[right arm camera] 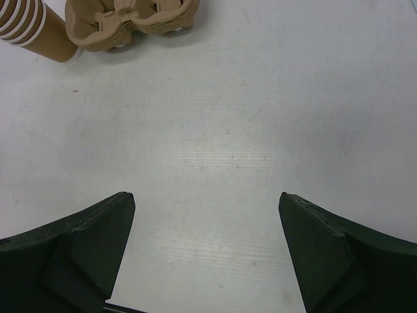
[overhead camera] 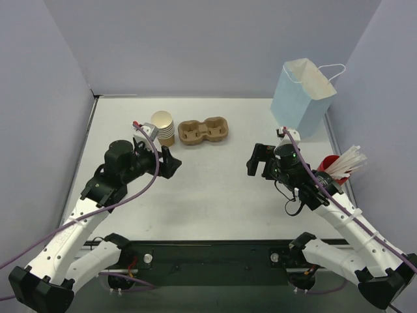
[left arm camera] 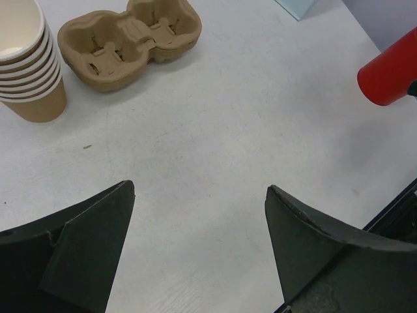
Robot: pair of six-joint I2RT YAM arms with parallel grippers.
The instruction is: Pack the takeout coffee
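Note:
The takeout coffee is out of view; no lidded cup shows in any view. The brown moulded-pulp two-cup tray (overhead camera: 204, 131) (left arm camera: 130, 42) (right arm camera: 130, 19) lies at the back middle of the table with both hollows bare. My left gripper (overhead camera: 169, 163) (left arm camera: 201, 186) hovers open over bare table, near and a little left of the tray. To the tray's near right my right gripper (overhead camera: 256, 160) (right arm camera: 206, 194) is open too, facing the tray, with nothing between its fingers.
A stack of lidless tan cups (overhead camera: 163, 128) (left arm camera: 26, 65) (right arm camera: 32, 29) stands just left of the tray. A light blue paper bag (overhead camera: 301, 98) stands open at the back right. A red cup of white straws (overhead camera: 335, 166) (left arm camera: 389, 68) sits by the right arm.

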